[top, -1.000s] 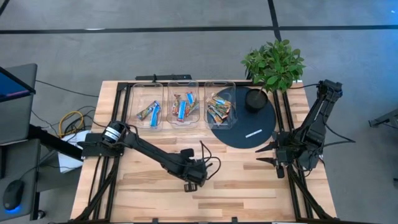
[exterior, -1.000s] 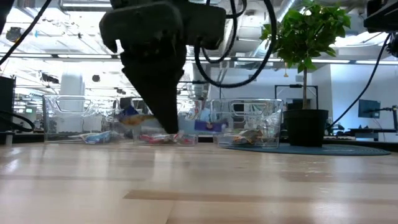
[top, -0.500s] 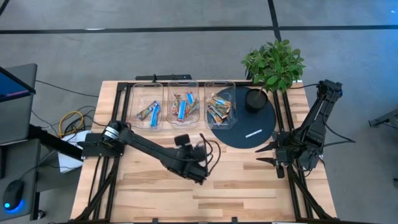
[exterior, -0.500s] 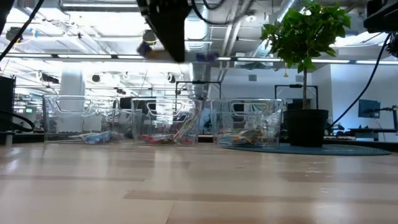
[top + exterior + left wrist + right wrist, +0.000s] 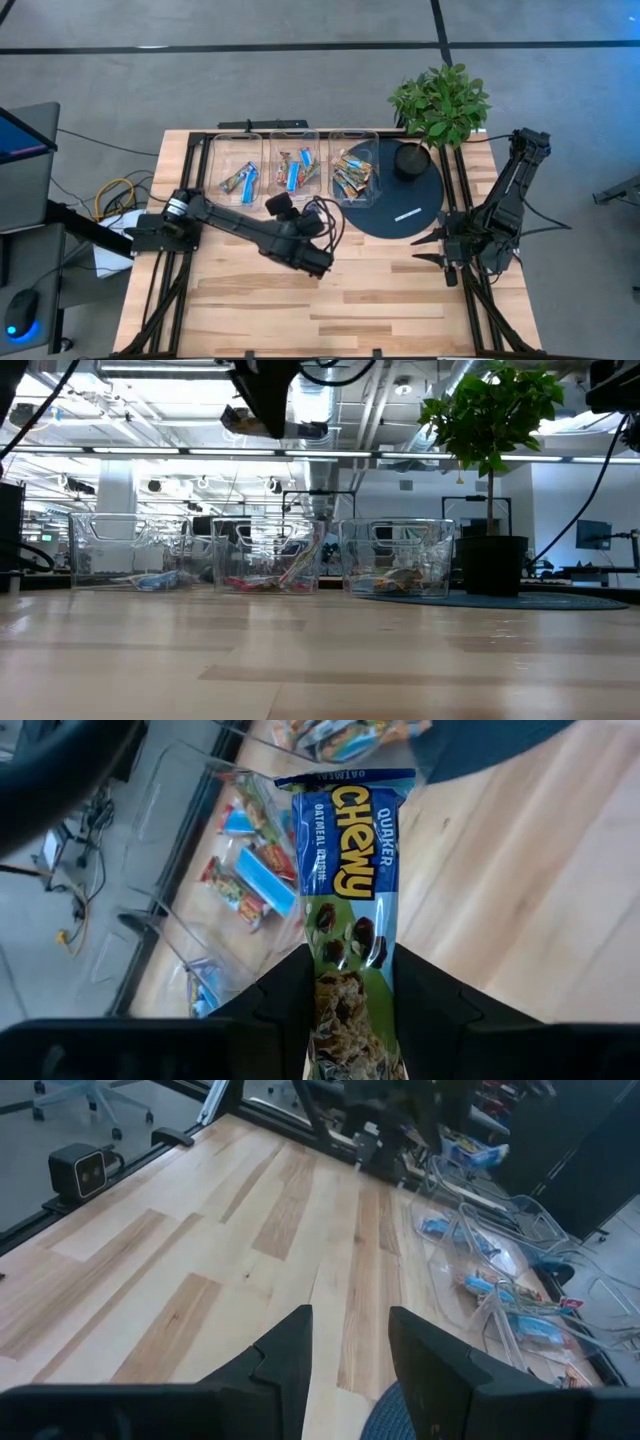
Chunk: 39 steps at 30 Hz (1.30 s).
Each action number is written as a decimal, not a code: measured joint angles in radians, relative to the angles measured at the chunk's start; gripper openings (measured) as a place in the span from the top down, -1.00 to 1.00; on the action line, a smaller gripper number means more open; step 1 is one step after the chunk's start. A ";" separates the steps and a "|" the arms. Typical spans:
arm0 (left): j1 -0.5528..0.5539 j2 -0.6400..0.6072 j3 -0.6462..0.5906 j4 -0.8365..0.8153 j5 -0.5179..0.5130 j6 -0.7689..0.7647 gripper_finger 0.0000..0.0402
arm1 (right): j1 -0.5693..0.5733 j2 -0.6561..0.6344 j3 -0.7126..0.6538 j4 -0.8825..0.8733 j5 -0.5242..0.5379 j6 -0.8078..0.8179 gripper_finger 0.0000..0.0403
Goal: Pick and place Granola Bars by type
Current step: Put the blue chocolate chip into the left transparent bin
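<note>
My left gripper [image 5: 348,965] is shut on a granola bar [image 5: 345,870] with a blue and green wrapper. In the high view this gripper [image 5: 276,206] hovers just near of the middle clear bin [image 5: 295,150], and in the low view it [image 5: 265,400] is high above the table. Several more bars lie in three clear bins: mostly blue ones in the left bin [image 5: 240,181] and middle bin [image 5: 293,174], orange and tan ones in the right bin [image 5: 350,174]. My right gripper [image 5: 350,1345] is open and waits at the table's right edge [image 5: 432,248]. My left gripper pinches the bar between its two fingers [image 5: 285,1010] at the green end of the wrapper [image 5: 345,1005]. The fingers lie along the bar, and its blue end [image 5: 345,790] sticks out beyond the fingertips. The bar is lifted clear of the table.
A dark round disc [image 5: 380,212] with a small white stick-like mark [image 5: 407,214] lies right of the bins. A potted plant [image 5: 438,105] stands on its far part. Bare wooden table [image 5: 380,290] stretches along the near side.
My left gripper has risen from the table's near middle and moved toward the far edge, up to the middle bin, carrying the bar lifted clear. It has stayed shut on the bar.
</note>
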<state>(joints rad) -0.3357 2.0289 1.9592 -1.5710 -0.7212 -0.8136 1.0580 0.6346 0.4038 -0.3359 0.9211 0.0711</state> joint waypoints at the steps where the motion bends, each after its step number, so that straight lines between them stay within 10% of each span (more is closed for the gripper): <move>1: 0.008 0.000 0.000 0.000 -0.001 0.007 0.45 | 0.000 0.000 0.000 0.000 0.000 0.000 0.37; 31: 0.257 -0.043 -0.008 0.002 0.017 0.365 0.51 | 0.000 0.009 0.000 -0.009 -0.007 0.010 0.37; 39: 0.257 -0.279 -0.290 0.001 -0.028 0.279 0.51 | 0.000 0.042 0.000 -0.011 -0.007 0.009 0.37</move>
<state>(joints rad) -0.0788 1.7495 1.6688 -1.5705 -0.7492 -0.5347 1.0580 0.6771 0.4038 -0.3464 0.9138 0.0806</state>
